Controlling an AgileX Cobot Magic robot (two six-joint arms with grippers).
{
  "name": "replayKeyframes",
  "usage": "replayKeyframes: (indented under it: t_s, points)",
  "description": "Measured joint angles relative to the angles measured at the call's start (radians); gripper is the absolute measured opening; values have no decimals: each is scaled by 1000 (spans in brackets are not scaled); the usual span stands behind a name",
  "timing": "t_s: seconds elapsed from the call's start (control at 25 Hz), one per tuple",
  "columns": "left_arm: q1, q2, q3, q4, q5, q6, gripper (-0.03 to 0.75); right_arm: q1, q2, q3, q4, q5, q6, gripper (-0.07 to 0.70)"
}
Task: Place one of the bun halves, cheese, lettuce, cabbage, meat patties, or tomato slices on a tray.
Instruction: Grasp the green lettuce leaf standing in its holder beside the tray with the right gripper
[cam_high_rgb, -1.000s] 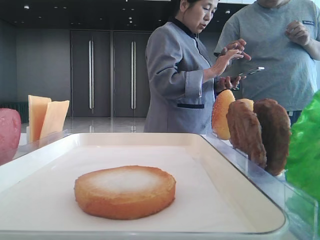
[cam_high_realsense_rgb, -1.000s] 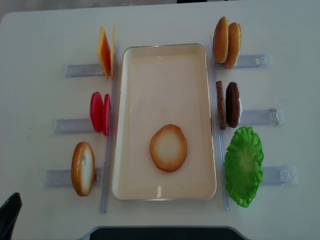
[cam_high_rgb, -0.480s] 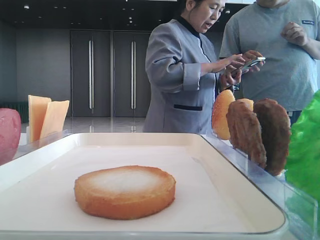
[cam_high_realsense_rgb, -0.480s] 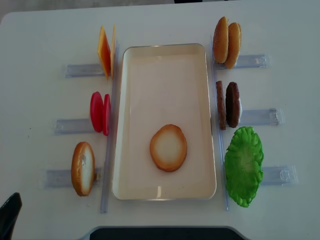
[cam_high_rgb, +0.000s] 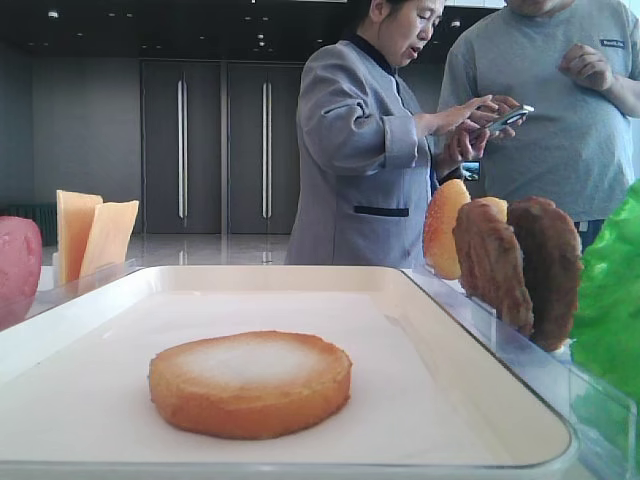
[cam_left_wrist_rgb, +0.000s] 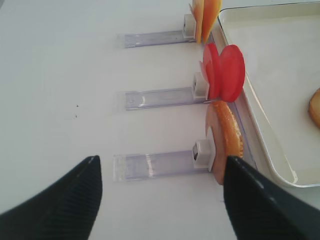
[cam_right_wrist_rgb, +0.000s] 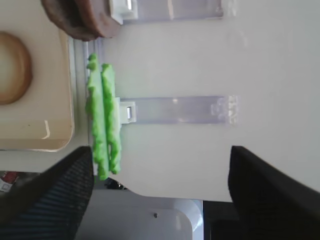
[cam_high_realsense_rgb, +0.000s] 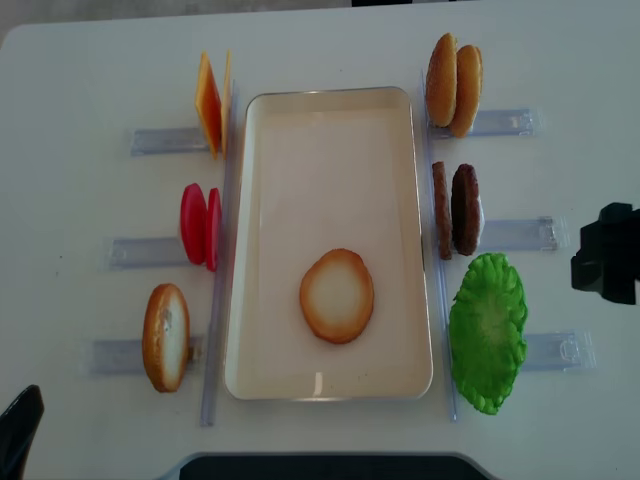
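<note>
A flat bun half (cam_high_realsense_rgb: 337, 296) with a pale face lies on the cream tray (cam_high_realsense_rgb: 330, 98). Right of the tray stand the green lettuce (cam_high_realsense_rgb: 488, 332), two dark meat patties (cam_high_realsense_rgb: 455, 210) and domed bun halves (cam_high_realsense_rgb: 453, 85). On its left stand the cheese (cam_high_realsense_rgb: 212, 103), red tomato slices (cam_high_realsense_rgb: 200, 226) and another bun half (cam_high_realsense_rgb: 166, 337). My right gripper (cam_right_wrist_rgb: 160, 200) is open and empty over the table's right side, beside the lettuce (cam_right_wrist_rgb: 104, 117). My left gripper (cam_left_wrist_rgb: 160, 200) is open and empty, short of the standing bun half (cam_left_wrist_rgb: 227, 140).
Each food item beside the tray stands in a clear plastic holder (cam_high_realsense_rgb: 520, 235) on the white table. The right arm's black body (cam_high_realsense_rgb: 607, 255) shows at the right edge of the top view. Two people (cam_high_rgb: 370, 140) stand behind the table with a phone.
The right arm has come into the top view at the right edge. The left gripper's tip has not moved at bottom left. No food has moved.
</note>
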Motion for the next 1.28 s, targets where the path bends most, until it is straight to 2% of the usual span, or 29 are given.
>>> replayKeyframes:
  t_s: [0.24,0.48,0.72,1.04,1.28]
  points:
    - [0,0,0,0,0,0,575,217,0,0,-60,0,189,529]
    - [0,0,0,0,0,0,575,343,12,0,-88,0,290,529]
    - [0,0,0,0,0,1,575,360,122,0,-107,-24,286,529]
    - [0,0,0,0,0,1,575,361,236,0,-147,-103,266,529]
    - [0,0,0,0,0,1,575,361,277,0,-153,-109,249,524]
